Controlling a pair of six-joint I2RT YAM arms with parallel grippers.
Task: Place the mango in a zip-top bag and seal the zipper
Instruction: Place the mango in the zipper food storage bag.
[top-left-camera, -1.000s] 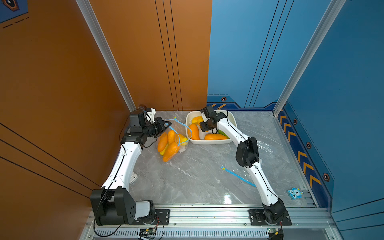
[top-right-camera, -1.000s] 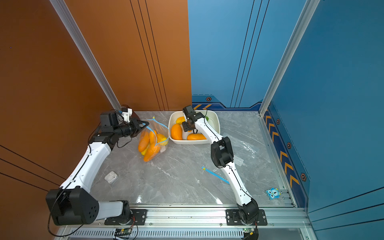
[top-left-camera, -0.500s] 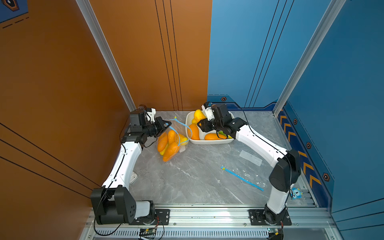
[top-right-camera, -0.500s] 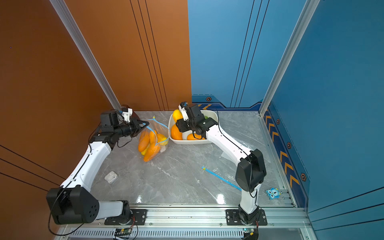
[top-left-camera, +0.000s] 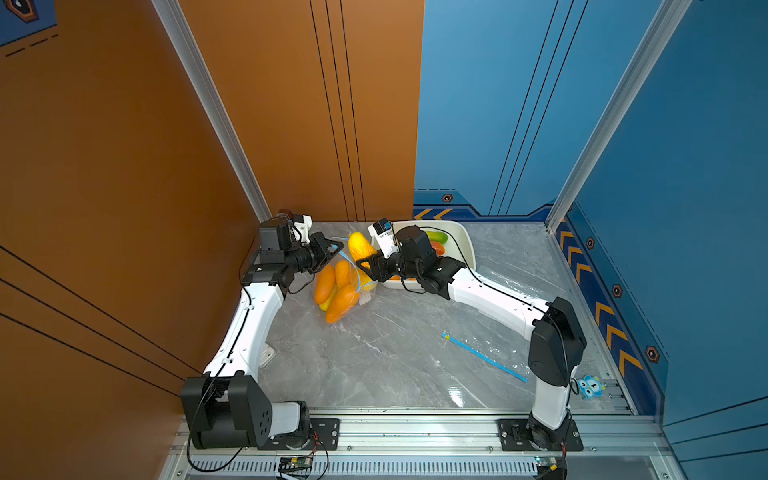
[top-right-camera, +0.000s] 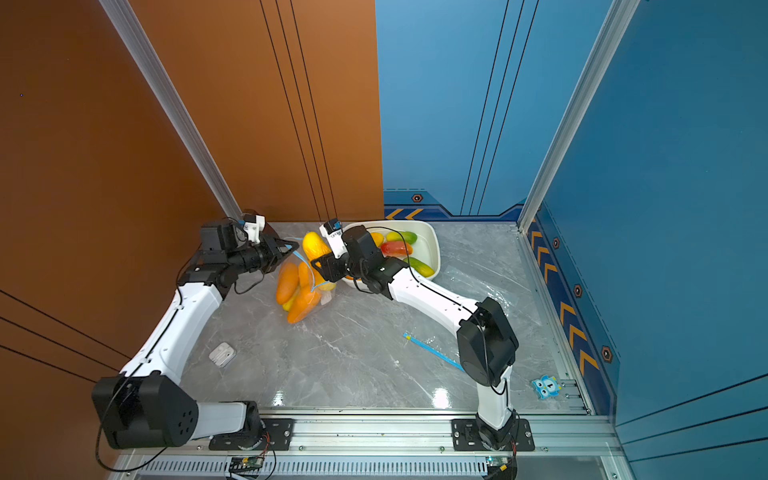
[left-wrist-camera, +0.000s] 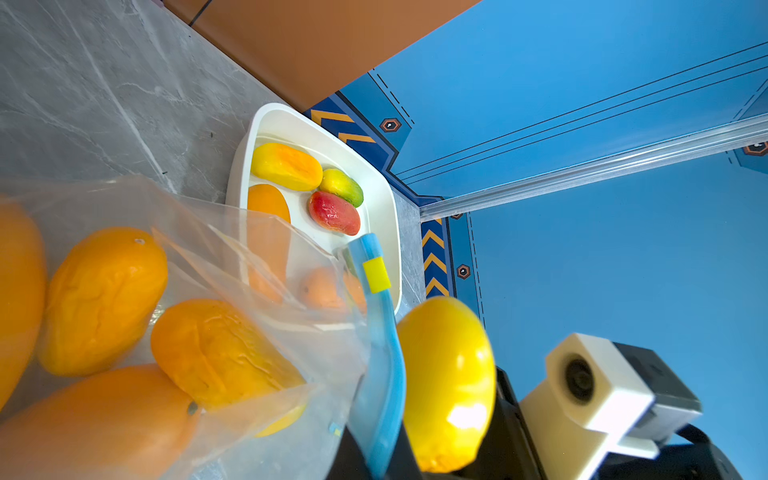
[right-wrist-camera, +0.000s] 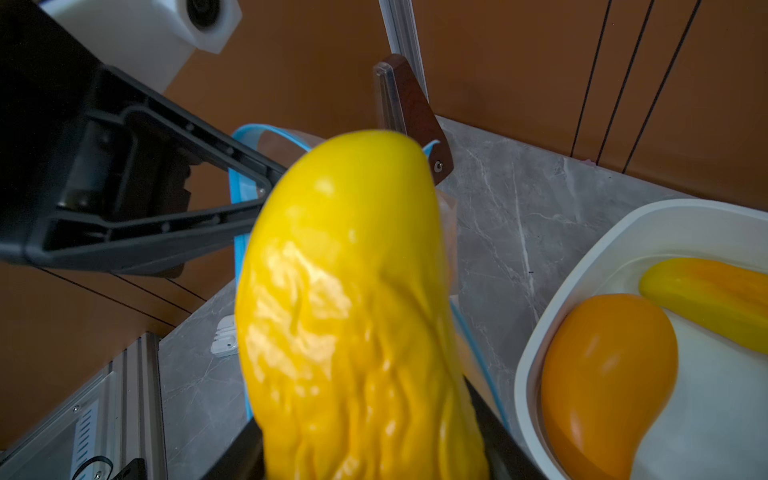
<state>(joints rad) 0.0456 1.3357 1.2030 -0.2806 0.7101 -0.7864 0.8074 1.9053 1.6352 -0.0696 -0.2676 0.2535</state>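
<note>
A clear zip-top bag (top-left-camera: 338, 286) (top-right-camera: 299, 291) with several orange mangoes in it lies left of the white tray (top-left-camera: 469, 249) (top-right-camera: 436, 249). My left gripper (top-left-camera: 337, 245) (top-right-camera: 293, 246) (left-wrist-camera: 374, 465) is shut on the bag's blue zipper edge (left-wrist-camera: 382, 374) (right-wrist-camera: 237, 199) and holds the mouth up. My right gripper (top-left-camera: 365, 262) (top-right-camera: 322, 262) (right-wrist-camera: 365, 457) is shut on a yellow mango (top-left-camera: 360, 246) (top-right-camera: 316, 246) (left-wrist-camera: 446, 374) (right-wrist-camera: 353, 311). That mango stands upright in the air just beside the raised zipper edge, outside the bag.
The tray (left-wrist-camera: 249, 141) (right-wrist-camera: 528, 353) holds several more mangoes, yellow, orange, green and red. A second flat bag with a blue zipper strip (top-left-camera: 482, 355) (top-right-camera: 432, 351) lies at the right front. A small white object (top-right-camera: 222, 354) and a blue owl toy (top-right-camera: 546, 386) sit near the edges.
My right gripper has lifted the yellow mango out of the tray and carried it left to the bag's mouth. The left gripper has kept still on the zipper edge.
</note>
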